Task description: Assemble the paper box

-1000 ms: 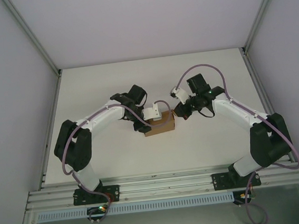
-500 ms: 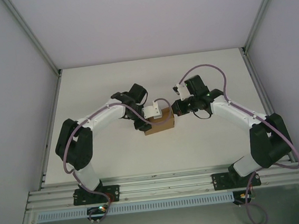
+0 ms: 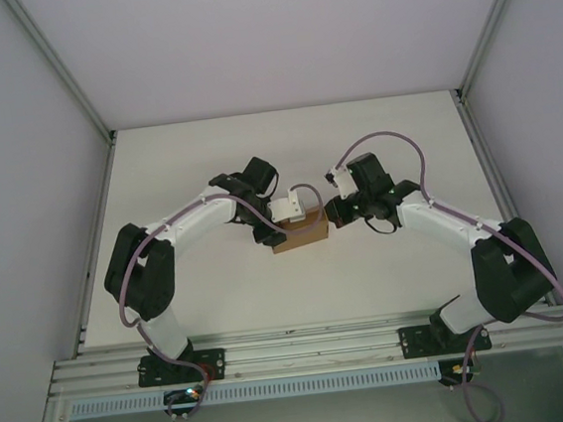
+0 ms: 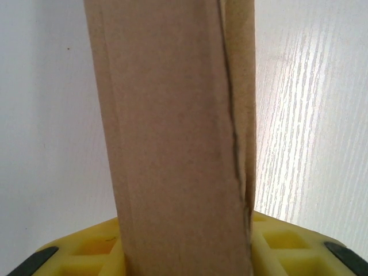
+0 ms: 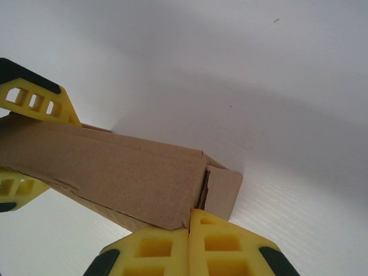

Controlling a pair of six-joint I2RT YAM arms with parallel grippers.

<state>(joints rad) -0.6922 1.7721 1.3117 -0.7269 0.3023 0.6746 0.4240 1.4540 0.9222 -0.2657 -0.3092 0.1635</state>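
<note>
Brought nearer, the clenched right gripper [image 3: 329, 209] is set at the end flap [image 5: 223, 192] of the paper box [image 3: 302, 236] grasped by the left gripper [image 3: 298, 213]; flap closing is judged in hand, inward push required.

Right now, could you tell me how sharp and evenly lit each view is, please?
Top external view: even, diffuse light, sharp, no harsh shadows around the paper box. Left wrist view: the box sits close and looks soft; the table to its right is washed out by streaky glare. Right wrist view: the box is crisp, with a broad soft shadow across the table behind it.
</note>
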